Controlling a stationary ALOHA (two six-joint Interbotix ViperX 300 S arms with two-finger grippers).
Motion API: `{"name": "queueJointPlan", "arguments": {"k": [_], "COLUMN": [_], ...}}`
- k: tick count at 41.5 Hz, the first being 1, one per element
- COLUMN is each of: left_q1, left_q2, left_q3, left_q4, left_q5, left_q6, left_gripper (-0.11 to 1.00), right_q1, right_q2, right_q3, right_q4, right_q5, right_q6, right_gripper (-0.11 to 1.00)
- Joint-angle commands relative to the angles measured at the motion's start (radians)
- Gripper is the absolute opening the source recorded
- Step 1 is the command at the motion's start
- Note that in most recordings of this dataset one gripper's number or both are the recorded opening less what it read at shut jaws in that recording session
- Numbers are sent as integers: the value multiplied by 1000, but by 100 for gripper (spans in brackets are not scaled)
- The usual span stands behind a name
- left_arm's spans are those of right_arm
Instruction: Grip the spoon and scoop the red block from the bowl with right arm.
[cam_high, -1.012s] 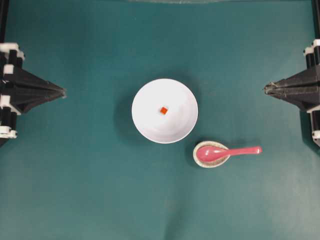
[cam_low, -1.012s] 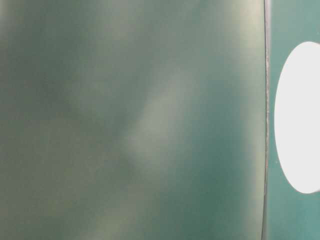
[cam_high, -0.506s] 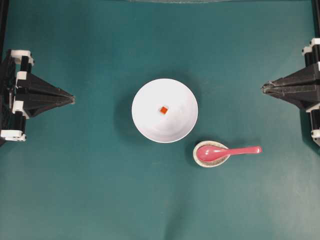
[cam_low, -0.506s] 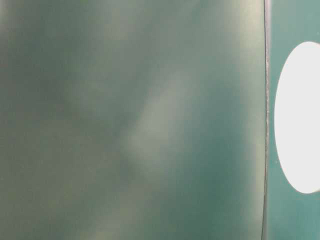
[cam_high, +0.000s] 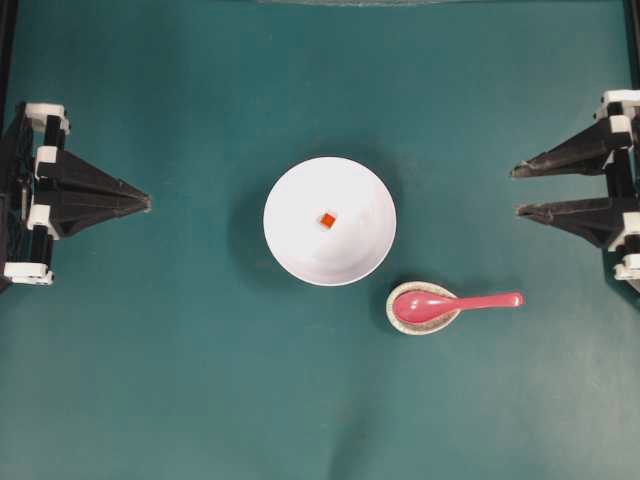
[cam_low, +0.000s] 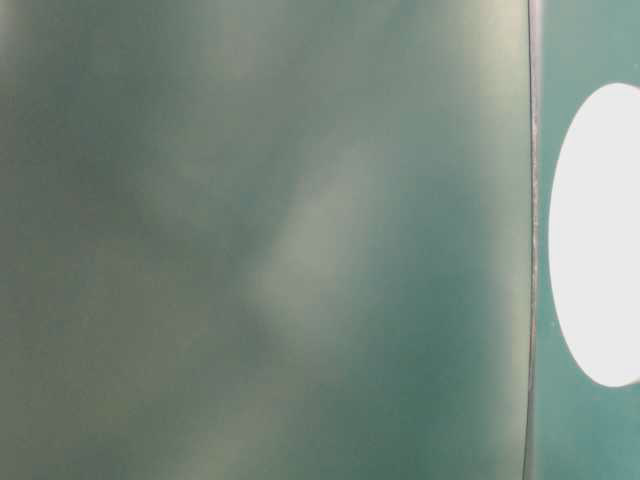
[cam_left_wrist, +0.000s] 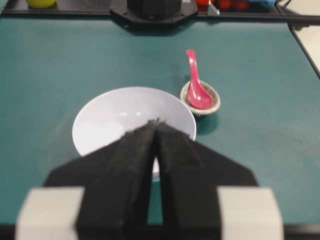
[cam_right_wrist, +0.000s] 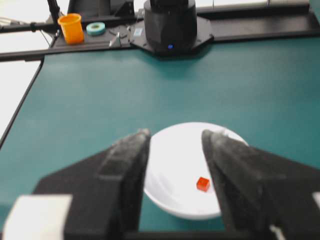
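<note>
- My right claw (cam_high: 515, 190) is sitting at the right edge of the surface (cam_high: 180, 380), fingers spread apart, gripping nothing.
- My left claw (cam_high: 148, 201) is sitting at the left edge, fingers pressed together, tips pointing at the bowl (cam_high: 300, 255), also gripping nothing.
- The bowl is resting near the middle of the surface, well apart from both claws.
- The red block (cam_high: 327, 220) is lying inside the bowl, near its centre, loose.
- The spoon (cam_high: 455, 302) is lying just beside the bowl, on the side nearer my right claw in the overhead view; its scoop is sitting in the speckled spoon rest (cam_high: 395, 318), handle sticking out past the rim toward the right edge.
- Right wrist view: I'm seeing the bowl and the red block between my spread fingers (cam_right_wrist: 127, 170).
- Left wrist view: closed fingers are covering part of the bowl; the spoon and spoon rest are showing beyond it.
- Table-level view is blurred; only a white oval at its right edge is showing.
</note>
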Motion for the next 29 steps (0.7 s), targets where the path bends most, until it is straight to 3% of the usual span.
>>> {"name": "queueJointPlan", "arguments": {"k": [1, 6, 12, 29], "left_q1": [-3, -3, -3, -3], "left_q2": [5, 5, 5, 5], "left_q3": [-28, -28, -28, -25], "left_q4": [3, 3, 3, 5], "left_q5": [6, 23, 48, 51], "left_q6": [2, 6, 6, 18], "left_gripper": [0, 0, 0, 0], "right_q1": [2, 12, 57, 311], "right_q2": [32, 92, 178, 515], "right_q3": [-15, 3, 55, 189], "right_q4": [5, 5, 15, 250], "right_q5": [-6, -38, -160, -675], "right_q6": [0, 0, 2, 0], "right_gripper": [52, 52, 52, 52]}}
